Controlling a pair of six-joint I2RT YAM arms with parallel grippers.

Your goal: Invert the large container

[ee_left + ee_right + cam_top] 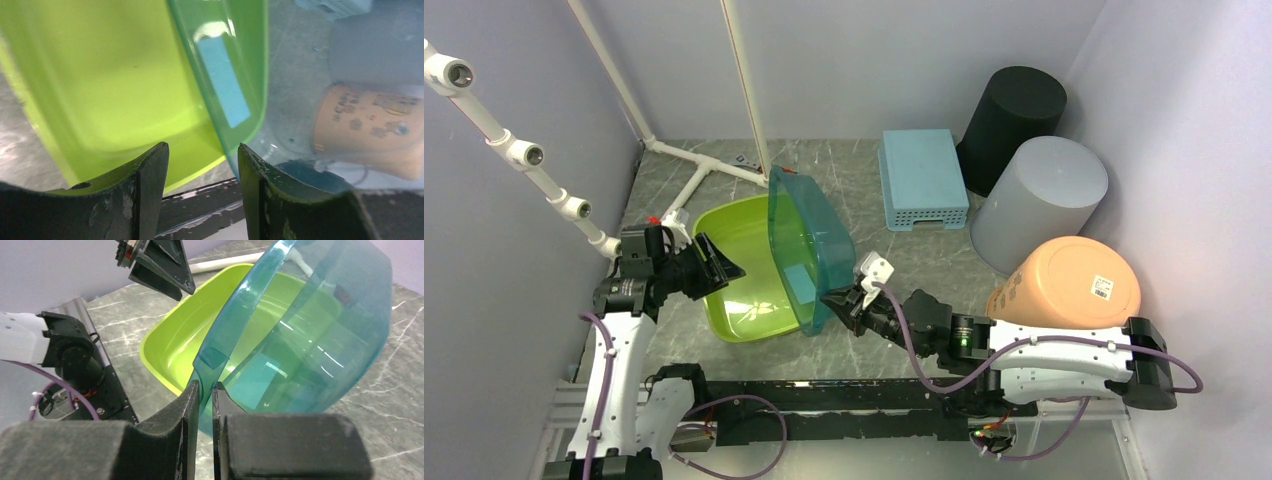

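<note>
The large container is a translucent teal tub standing tilted on its side, its opening facing left over a lime green basin. My right gripper is shut on the tub's near rim, and the wrist view shows the rim pinched between the fingers. My left gripper hangs open over the green basin's left edge and holds nothing. In the left wrist view the green basin and the teal tub lie beyond its fingertips.
An upturned light blue perforated basket lies at the back. A black bin, a grey bin and an orange bin stand along the right wall. White pipe framing runs along the back left.
</note>
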